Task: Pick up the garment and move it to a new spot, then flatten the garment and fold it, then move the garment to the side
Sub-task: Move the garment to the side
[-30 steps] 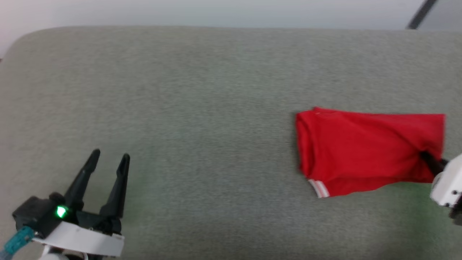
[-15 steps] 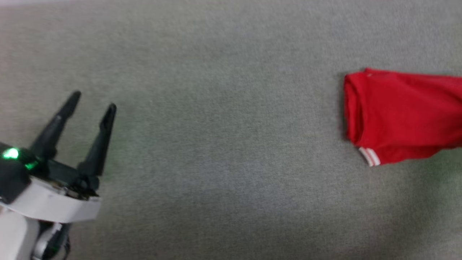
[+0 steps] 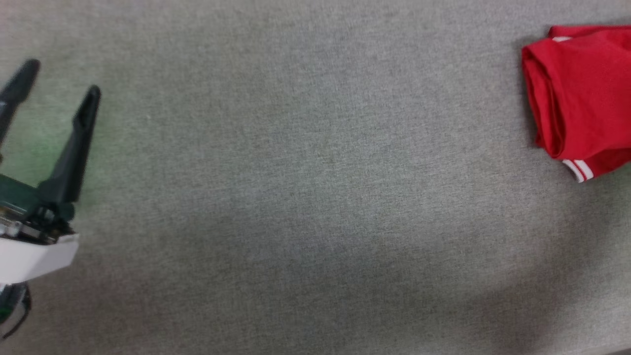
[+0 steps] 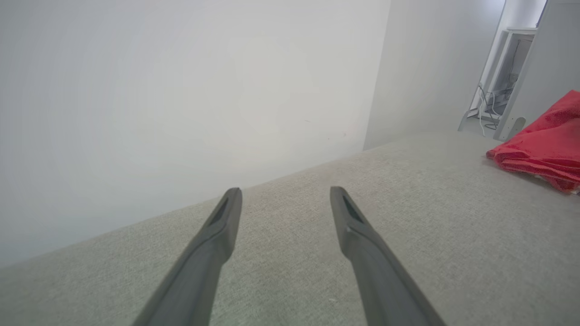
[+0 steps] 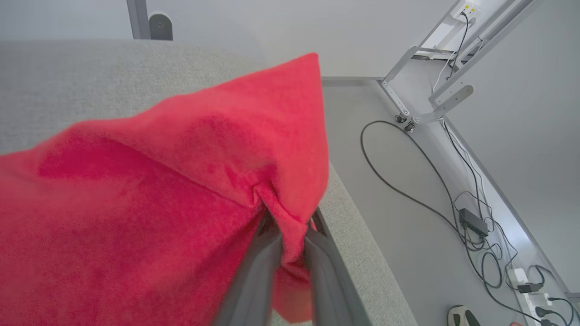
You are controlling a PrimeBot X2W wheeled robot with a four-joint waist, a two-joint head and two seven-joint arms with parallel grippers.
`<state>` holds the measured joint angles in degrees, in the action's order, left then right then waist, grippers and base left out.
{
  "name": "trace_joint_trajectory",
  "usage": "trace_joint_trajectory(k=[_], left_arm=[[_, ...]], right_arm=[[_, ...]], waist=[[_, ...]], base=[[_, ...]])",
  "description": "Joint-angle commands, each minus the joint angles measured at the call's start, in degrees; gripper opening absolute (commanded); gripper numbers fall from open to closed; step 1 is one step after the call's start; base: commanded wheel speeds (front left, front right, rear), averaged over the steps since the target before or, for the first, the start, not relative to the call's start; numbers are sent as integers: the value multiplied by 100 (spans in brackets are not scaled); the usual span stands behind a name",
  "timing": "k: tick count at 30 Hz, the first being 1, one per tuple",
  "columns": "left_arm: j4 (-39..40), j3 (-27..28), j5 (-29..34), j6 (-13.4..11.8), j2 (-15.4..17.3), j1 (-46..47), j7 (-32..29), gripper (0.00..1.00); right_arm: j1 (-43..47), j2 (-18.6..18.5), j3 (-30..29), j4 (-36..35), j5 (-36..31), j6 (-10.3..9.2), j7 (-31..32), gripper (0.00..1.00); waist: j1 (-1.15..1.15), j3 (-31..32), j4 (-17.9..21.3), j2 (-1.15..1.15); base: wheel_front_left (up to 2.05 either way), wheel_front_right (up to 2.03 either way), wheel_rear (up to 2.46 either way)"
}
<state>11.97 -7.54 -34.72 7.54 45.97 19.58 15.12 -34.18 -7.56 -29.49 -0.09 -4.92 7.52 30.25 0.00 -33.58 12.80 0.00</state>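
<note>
At the far left of the head view, the left gripper (image 3: pixel 61 78) hovers over a grey cloth surface (image 3: pixel 315 197), its two dark fingers spread wide apart with nothing between them and a faint green glow on the cloth beside it. In the left wrist view the same two fingers point across the bare cloth towards a plain pale wall (image 4: pixel 181 90). The shirt sits far off to the right there, well apart from them. The middle of the surface is plain grey weave, with a soft shadow across its lower right part. At the right edge of the head view lies the shirt (image 3: pixel 581 93), a red folded bundle cut off by the picture's border. Its left side is a thick rolled fold, and a strip of white-and-red striped trim (image 3: pixel 577 170) shows at its lower corner. In the right wrist view the right gripper (image 5: pixel 292 226) is clamped on the shirt. Its two fingers are pressed close together, with a pinch of red fabric gathered between them near one corner, and the cloth rises to a peak above them. This corner is close to the surface's edge. Past that edge, further right, is a pale floor (image 5: pixel 408 253) with dark cables (image 5: pixel 408 190), a power strip (image 5: pixel 521 277) and a light metal frame (image 5: pixel 435 97).
</note>
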Motion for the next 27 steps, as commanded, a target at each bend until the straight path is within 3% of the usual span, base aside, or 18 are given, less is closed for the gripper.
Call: trace_joint_trajectory(k=[1,17,18,20,21,27], left_arm=[[47,69,-35,-13,70,29,-3,100],[166,300,-47,-13,249,-136,-3,100],[151,296,-42,-13,226,-149,-3,100],[106,278,-26,-13,165,-157,-3,100],[77,263,-17,-13,125,-164,-3,100],[-181,128,32,-13,-257,-152,-3,100]], right_arm=[[-102,10,-14,79,-193,-7,-91,0],[-491,322,-83,978,-937,-6,-949,0],[-494,325,-97,1022,-953,-7,-975,9],[-467,304,-104,1099,-984,-6,-1002,55],[-455,290,-86,1127,-980,-6,-1006,100],[-261,138,164,1108,-816,-7,-1010,100]], waist=[[0,-273,116,0],[0,-397,89,0],[0,-368,81,0],[0,-291,53,0],[0,-241,33,0],[0,209,-218,0]], base=[[0,0,0],[0,0,0],[0,0,0],[0,0,0],[0,0,0],[0,0,0]])
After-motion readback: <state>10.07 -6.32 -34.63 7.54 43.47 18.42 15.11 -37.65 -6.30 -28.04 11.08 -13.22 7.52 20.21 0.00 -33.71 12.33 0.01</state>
